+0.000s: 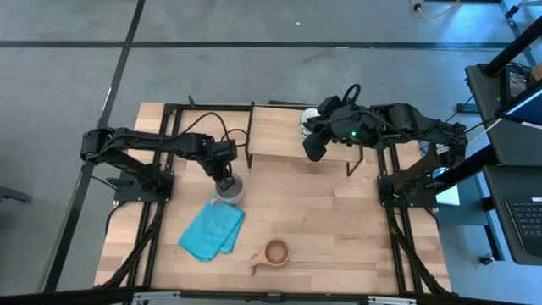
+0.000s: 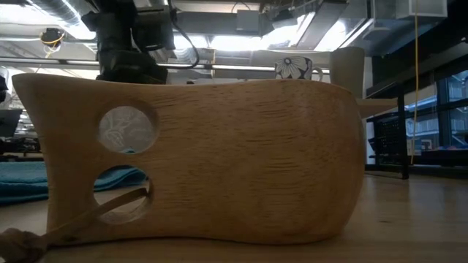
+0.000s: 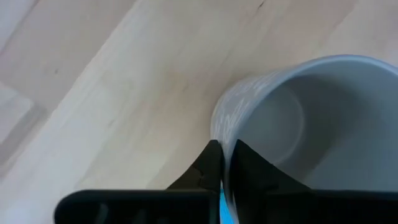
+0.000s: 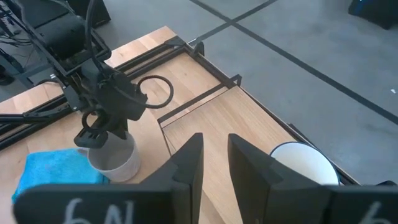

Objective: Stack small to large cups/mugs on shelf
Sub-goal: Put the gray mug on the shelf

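My left gripper is shut on the rim of the grey mug, which stands by the blue cloth. My right gripper hangs open and empty over the shelf's wooden top board, beside the white mug that stands on the board. The brown wooden cup rests on the table near the front edge and fills the low view. A tall beige tumbler shows behind it next to the white mug. In the high view the tumbler is hidden. My left gripper holds the grey mug by its rim, one finger inside the mug and one outside, with the wall between them. The fingers come from above, pointing down. The mug is upright; its base seems to stand on the table.
The blue cloth lies right beside the grey mug toward the near left. The shelf's black metal frame stands between the mug and the board. Black rails run along both table sides.
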Motion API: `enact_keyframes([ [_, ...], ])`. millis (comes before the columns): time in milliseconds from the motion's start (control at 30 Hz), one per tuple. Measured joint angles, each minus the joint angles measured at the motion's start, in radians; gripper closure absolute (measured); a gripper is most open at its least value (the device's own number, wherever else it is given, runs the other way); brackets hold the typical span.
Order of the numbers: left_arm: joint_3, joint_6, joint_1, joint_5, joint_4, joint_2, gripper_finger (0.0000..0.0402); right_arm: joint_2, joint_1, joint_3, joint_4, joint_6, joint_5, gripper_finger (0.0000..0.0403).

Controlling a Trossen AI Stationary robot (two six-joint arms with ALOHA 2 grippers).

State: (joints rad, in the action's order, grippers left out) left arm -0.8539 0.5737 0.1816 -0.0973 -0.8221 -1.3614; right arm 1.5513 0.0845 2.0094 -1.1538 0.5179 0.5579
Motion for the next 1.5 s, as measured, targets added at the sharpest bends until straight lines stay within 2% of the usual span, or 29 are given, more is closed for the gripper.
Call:
enact_keyframes([
  [200,-0.002,0.139,-0.007,0.042,-0.028,0.005,0.0389,0.0,-0.001,0.0,0.0,-0.002,0.0,0.0327],
  [400,0.003,0.305,-0.005,0.155,-0.043,0.025,0.0389,0.0,-0.001,0.0,0.0,-0.002,0.0,0.0327],
  [533,0.004,0.363,0.003,0.172,-0.086,0.046,0.0387,0.0,-0.001,0.0,0.0,-0.003,0.015,0.0327],
  [867,0.004,0.416,-0.004,0.139,-0.102,0.06,0.038,0.0,-0.003,0.0,0.0,-0.006,0.024,0.0327],
  [1200,0.001,0.439,-0.026,0.136,-0.09,0.064,0.0337,-0.001,-0.01,0.0,0.0,-0.006,0.026,0.0327],
  [1500,-0.068,0.351,-0.027,0.169,-0.09,0.157,0.0329,-0.001,-0.031,0.0,-0.001,-0.009,0.026,0.0327],
])
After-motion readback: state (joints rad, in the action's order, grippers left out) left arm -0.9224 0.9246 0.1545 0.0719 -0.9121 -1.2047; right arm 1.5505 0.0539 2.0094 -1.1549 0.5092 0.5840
